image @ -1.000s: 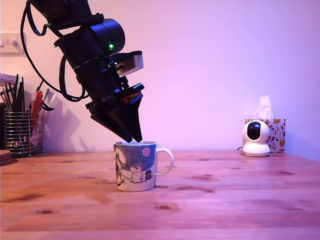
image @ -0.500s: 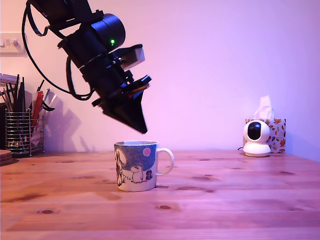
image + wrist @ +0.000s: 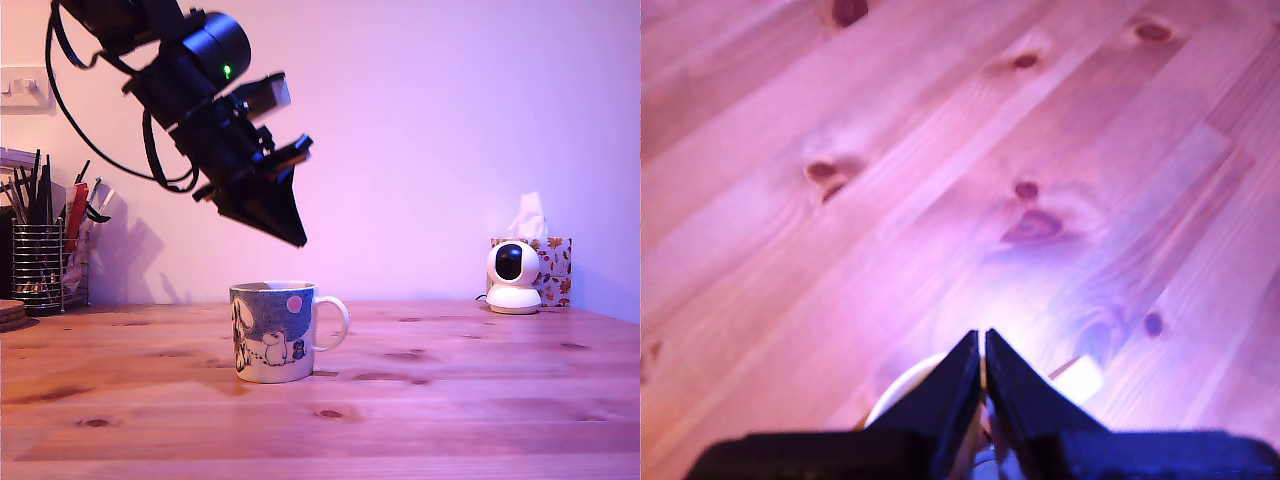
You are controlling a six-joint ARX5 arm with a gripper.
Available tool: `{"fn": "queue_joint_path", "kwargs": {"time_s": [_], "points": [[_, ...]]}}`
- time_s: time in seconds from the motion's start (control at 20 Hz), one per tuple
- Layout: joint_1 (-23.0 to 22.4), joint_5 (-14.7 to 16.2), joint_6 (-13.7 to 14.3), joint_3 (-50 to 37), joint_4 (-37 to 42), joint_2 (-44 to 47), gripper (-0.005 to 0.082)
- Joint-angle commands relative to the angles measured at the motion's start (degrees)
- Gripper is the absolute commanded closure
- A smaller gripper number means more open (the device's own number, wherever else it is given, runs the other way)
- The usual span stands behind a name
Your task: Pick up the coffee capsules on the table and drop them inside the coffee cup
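Observation:
The coffee cup (image 3: 270, 335), a white mug with blue-grey cartoon artwork, stands upright on the wooden table (image 3: 450, 400), its handle toward the exterior view's right. My gripper (image 3: 298, 240) hangs tilted above the cup's rim, clear of it, with its tips a little toward the handle side. In the wrist view the black fingers (image 3: 940, 385) meet tip to tip, so the gripper (image 3: 983, 335) is shut with nothing seen between them. Part of the cup's rim (image 3: 902, 385) shows behind the fingers. Coffee capsules are partly in view inside the cup, and the cup's inside can be seen only in part.
A wire pen holder (image 3: 40, 262) full of pens stands at the back on the exterior view's left, beside stacked wooden discs (image 3: 12, 315). At the back right are a small white camera (image 3: 512, 278) and a tissue box (image 3: 552, 262). The wall is close behind.
My gripper has lifted from just over the cup's rim and swung up toward the exterior view's right, tilting further. The cup has not moved.

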Motion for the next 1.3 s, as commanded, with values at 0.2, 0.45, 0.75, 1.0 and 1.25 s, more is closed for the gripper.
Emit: {"fn": "queue_joint_path", "kwargs": {"time_s": [0.2, 0.45, 0.75, 1.0, 1.25], "points": [[0.2, 1.3, -0.2, -0.4, -0.2, -5.7, 0.0790], [0.6, 1.3, -0.9, -7.0, 2.5, -12.4, 0.0790], [2.3, -1.2, -3.5, -18.7, 8.7, -24.9, 0.0790], [5.3, -4.4, -6.3, -27.9, 13.1, -34.8, 0.0790], [8.7, -6.5, -7.6, -33.8, 13.9, -42.2, 0.0790]]}}
